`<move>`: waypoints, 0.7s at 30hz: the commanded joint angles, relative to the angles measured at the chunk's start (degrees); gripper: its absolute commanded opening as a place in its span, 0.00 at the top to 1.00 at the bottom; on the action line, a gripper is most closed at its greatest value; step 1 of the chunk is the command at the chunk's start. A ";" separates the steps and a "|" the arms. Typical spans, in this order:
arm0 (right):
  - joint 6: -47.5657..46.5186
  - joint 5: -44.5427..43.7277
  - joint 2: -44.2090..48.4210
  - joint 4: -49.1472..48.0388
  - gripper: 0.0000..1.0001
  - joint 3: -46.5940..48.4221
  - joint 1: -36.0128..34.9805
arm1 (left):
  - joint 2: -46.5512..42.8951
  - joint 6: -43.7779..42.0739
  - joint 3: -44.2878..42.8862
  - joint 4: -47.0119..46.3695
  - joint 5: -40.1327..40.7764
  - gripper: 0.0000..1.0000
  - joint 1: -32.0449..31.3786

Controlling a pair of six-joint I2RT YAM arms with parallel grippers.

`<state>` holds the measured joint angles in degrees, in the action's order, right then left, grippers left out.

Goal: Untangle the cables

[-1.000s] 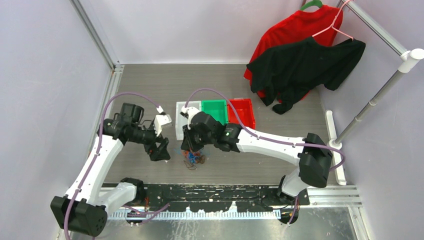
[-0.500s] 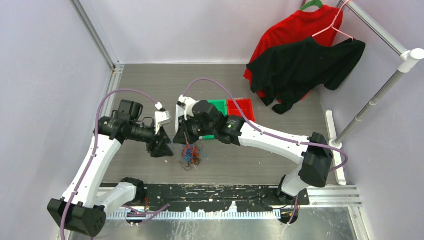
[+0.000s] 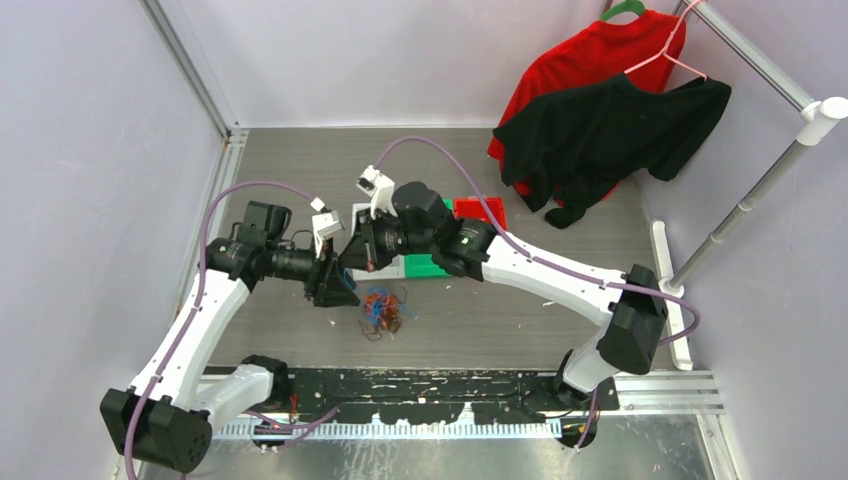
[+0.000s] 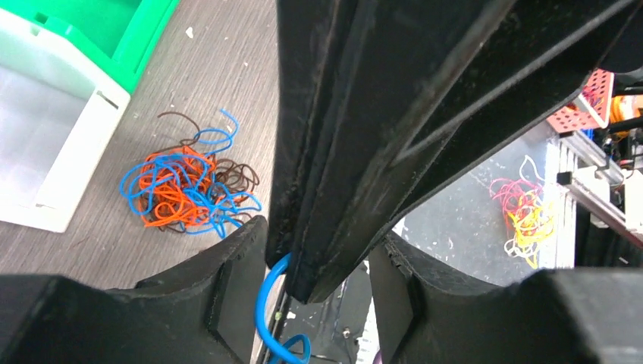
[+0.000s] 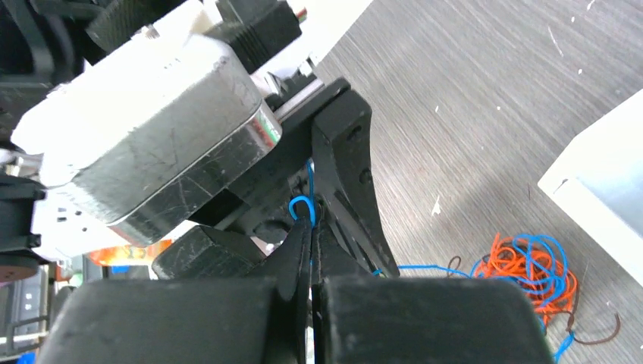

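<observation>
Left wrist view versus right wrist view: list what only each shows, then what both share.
Only the left wrist view: the green bin and a pink-and-yellow wire bundle at its right side. Only the right wrist view: the left hand's white camera housing. Both: the right hand shut on a loop of the blue cable, the tangled cables on the table, the white bin, and the blue cable passing between the left hand's parted fingers.

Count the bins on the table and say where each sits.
3, in a row behind the cable pile: white bin leftmost, green bin middle, red bin rightmost. The right arm covers part of each.
</observation>
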<state>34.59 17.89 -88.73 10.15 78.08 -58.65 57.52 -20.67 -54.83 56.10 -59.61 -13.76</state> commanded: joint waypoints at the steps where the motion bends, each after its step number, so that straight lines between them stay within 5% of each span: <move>1: 3.69 2.40 3.24 -6.25 0.99 3.41 0.93 | -0.50 8.34 -0.45 -7.21 -3.97 0.51 -0.18; 13: 6.83 0.94 7.35 -8.72 0.96 0.49 2.13 | -2.05 18.53 -1.09 -13.33 -0.30 0.98 -0.11; 21: 6.84 -1.36 14.06 -8.35 0.19 -7.06 5.63 | -2.83 21.42 -4.47 -11.93 8.51 1.00 -0.15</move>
<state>41.32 17.89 -80.77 5.17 74.41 -54.98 55.90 -1.50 -55.02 44.56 -55.61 -13.87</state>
